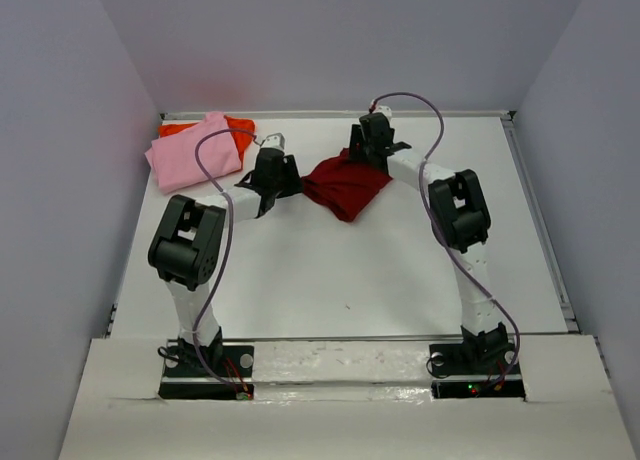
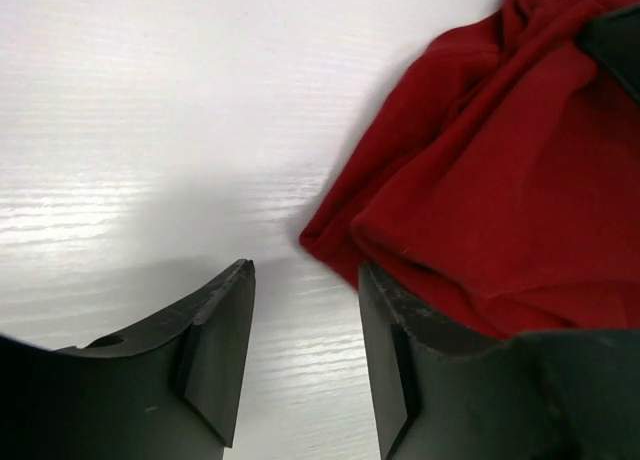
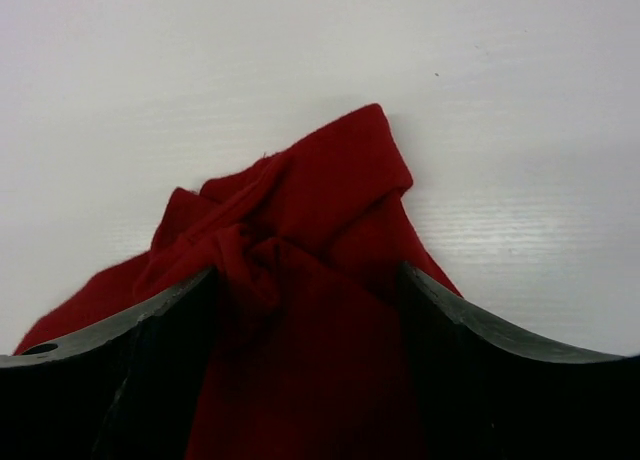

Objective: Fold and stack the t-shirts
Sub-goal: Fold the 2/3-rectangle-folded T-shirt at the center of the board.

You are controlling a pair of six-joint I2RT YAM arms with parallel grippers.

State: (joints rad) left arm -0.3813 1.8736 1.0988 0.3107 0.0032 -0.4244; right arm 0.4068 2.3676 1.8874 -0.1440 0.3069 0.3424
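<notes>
A dark crimson t-shirt [image 1: 345,185] lies bunched in a heap at the middle back of the white table [image 1: 330,280]. My left gripper [image 1: 296,179] sits low at its left edge, open. In the left wrist view only bare table shows between the fingers of that gripper [image 2: 306,270], and the crimson t-shirt [image 2: 500,180] lies against the outside of the right finger [image 2: 385,330]. My right gripper [image 1: 366,156] stands over the heap's back right, open. Its jaws [image 3: 308,272] are wide apart with crimson cloth [image 3: 300,220] lying loose between them. A folded pink t-shirt [image 1: 195,152] rests on an orange-red t-shirt [image 1: 240,127] at the back left.
Grey walls close in the table at the left [image 1: 60,180], back and right [image 1: 600,180]. A raised rail [image 1: 540,220] runs along the table's right edge. Purple cables [image 1: 215,230] loop off both arms.
</notes>
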